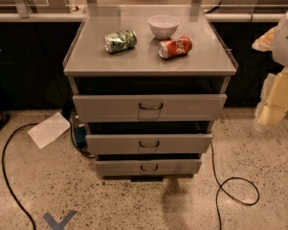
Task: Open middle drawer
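A grey metal cart stands in the middle of the camera view with three drawers stacked in its front. The middle drawer is the second one down, with a small dark wire handle centred on its front. A dark gap shows above its front panel. The top drawer sits above it and the bottom drawer below it. My gripper, cream and white, hangs at the right edge of the view. It is well to the right of the cart, higher than the cart top, and touches nothing.
On the cart top lie a crushed green can, a white bowl and a red can. On the floor are a white sheet of paper, black cables and a blue tape mark. Dark cabinets stand behind.
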`<state>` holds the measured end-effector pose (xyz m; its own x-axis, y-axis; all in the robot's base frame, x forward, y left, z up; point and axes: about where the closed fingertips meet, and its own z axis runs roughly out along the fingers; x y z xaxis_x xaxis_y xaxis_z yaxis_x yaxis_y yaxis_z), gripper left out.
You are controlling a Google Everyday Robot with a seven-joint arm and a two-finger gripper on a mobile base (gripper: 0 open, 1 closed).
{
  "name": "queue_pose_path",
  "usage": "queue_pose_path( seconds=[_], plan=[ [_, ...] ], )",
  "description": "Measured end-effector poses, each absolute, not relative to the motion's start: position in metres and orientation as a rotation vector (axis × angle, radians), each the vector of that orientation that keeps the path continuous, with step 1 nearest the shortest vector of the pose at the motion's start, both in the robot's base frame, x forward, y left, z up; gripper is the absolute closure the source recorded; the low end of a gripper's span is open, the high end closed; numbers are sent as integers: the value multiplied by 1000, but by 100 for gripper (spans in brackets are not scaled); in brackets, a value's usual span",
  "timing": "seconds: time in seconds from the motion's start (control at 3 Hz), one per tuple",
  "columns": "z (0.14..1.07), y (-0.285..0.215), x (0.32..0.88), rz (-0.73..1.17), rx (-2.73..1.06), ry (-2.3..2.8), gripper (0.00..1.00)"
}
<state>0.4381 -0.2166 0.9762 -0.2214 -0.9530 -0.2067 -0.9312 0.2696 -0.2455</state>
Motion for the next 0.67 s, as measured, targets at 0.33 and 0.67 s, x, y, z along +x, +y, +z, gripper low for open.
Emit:
queue_pose_path(
  seconds=[0.33, 0.67],
  plan=[
    [976, -216, 438, -99, -1724, 2230, 0],
    [950, -197, 438, -48, -1763, 2185, 0]
  ],
)
